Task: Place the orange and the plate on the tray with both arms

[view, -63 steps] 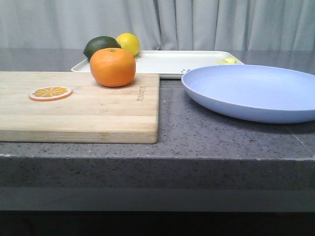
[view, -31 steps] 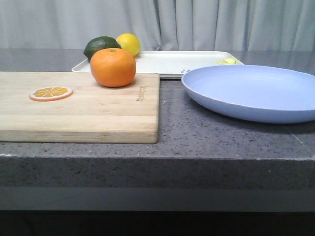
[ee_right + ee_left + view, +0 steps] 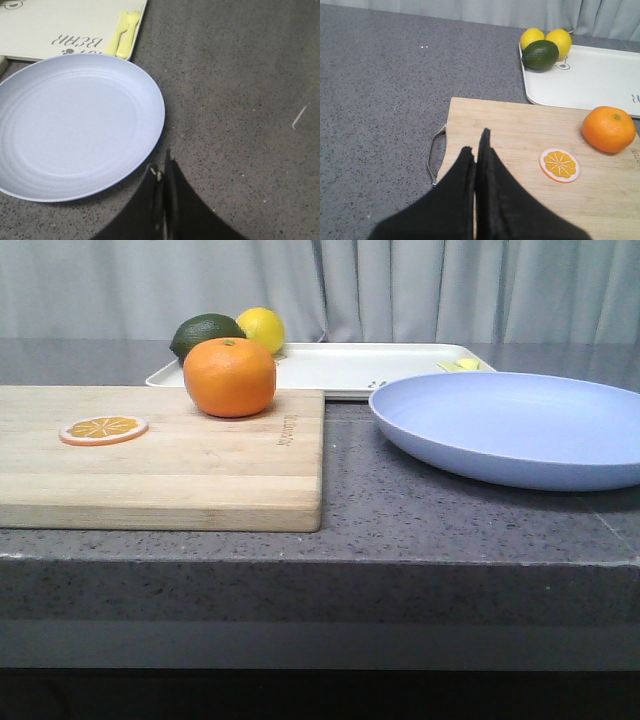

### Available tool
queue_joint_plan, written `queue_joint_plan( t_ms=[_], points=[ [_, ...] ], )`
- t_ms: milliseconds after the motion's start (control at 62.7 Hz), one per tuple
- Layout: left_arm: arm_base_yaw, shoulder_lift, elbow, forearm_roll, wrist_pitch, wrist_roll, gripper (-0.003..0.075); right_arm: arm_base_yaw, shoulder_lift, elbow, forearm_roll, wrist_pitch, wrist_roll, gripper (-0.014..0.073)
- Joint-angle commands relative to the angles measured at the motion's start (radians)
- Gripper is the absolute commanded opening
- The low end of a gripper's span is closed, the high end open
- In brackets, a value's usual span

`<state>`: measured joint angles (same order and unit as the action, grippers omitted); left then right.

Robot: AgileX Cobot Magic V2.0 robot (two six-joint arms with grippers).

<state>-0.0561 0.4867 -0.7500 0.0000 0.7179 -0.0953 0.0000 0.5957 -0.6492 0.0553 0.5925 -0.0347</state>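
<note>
The orange (image 3: 229, 377) sits on the wooden cutting board (image 3: 170, 460), near its far right corner; it also shows in the left wrist view (image 3: 608, 129). The lavender-blue plate (image 3: 510, 427) lies on the grey counter to the right, and shows in the right wrist view (image 3: 75, 125). The white tray (image 3: 350, 368) lies behind both. My left gripper (image 3: 476, 145) is shut and empty above the board's near left part. My right gripper (image 3: 161, 167) is shut and empty just beside the plate's near rim. Neither gripper shows in the front view.
A thin orange slice (image 3: 103, 428) lies on the board. A dark green lime (image 3: 204, 333) and a yellow lemon (image 3: 262, 328) sit at the tray's far left corner; the left wrist view shows two lemons. Yellow cutlery (image 3: 124, 34) lies on the tray.
</note>
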Motion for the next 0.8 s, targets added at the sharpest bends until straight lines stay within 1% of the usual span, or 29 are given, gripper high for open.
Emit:
queue_joint_plan(
  t_ms=[0, 160, 207, 271, 319, 367, 399, 415, 431, 479, 494, 558, 606, 638, 702, 782],
  points=[
    [-0.002, 0.024, -0.035, -0.011, -0.070, -0.009, -0.0020, -0.006, 0.026, -0.035, -0.013, -0.061, -0.001, -0.0067],
    [-0.002, 0.031, -0.035, -0.011, -0.070, -0.009, -0.0019, -0.006, 0.034, -0.035, -0.013, -0.062, -0.001, -0.0063],
    [-0.002, 0.031, -0.035, -0.007, -0.070, -0.009, -0.0019, -0.006, 0.034, -0.035, -0.013, -0.059, -0.009, -0.0046],
    [-0.002, 0.031, -0.035, 0.000, -0.070, -0.009, -0.0012, -0.006, 0.034, -0.035, -0.013, -0.050, -0.031, 0.0023],
    [-0.002, 0.031, -0.035, 0.006, -0.070, -0.009, 0.0016, -0.006, 0.034, -0.035, -0.013, -0.039, -0.051, 0.0113],
    [-0.002, 0.031, -0.035, 0.011, -0.070, -0.009, 0.0069, -0.006, 0.034, -0.035, -0.013, -0.031, -0.058, 0.0194],
    [-0.002, 0.031, -0.035, 0.015, -0.070, -0.009, 0.0108, -0.006, 0.034, -0.035, -0.013, -0.028, -0.059, 0.0267],
    [-0.002, 0.031, -0.035, 0.017, -0.070, -0.009, 0.0141, -0.006, 0.034, -0.035, -0.013, -0.028, -0.059, 0.0311],
    [-0.002, 0.031, -0.035, 0.017, -0.070, -0.009, 0.0179, -0.006, 0.034, -0.035, -0.013, -0.027, -0.059, 0.0341],
    [-0.002, 0.031, -0.035, 0.017, -0.070, -0.009, 0.0258, -0.006, 0.034, -0.035, -0.013, -0.028, -0.059, 0.0423],
    [-0.002, 0.031, -0.035, 0.017, -0.070, -0.009, 0.0301, -0.006, 0.034, -0.035, -0.013, -0.028, -0.059, 0.0460],
    [-0.002, 0.031, -0.035, 0.017, -0.070, -0.004, 0.0421, -0.006, 0.034, -0.035, -0.013, -0.027, -0.059, 0.0546],
    [-0.002, 0.031, -0.035, 0.017, -0.072, 0.000, 0.0489, -0.006, 0.034, -0.035, -0.013, -0.027, -0.059, 0.0569],
    [-0.005, 0.031, -0.035, 0.013, -0.072, 0.000, 0.0518, -0.006, 0.034, -0.035, -0.013, -0.027, -0.059, 0.0568],
    [-0.033, 0.031, -0.035, 0.010, -0.077, 0.000, 0.0531, -0.006, 0.034, -0.035, -0.013, -0.027, -0.059, 0.0568],
    [-0.097, 0.044, -0.035, 0.010, -0.082, 0.017, 0.0530, -0.006, 0.034, -0.035, -0.012, -0.026, -0.059, 0.0568]
  ],
)
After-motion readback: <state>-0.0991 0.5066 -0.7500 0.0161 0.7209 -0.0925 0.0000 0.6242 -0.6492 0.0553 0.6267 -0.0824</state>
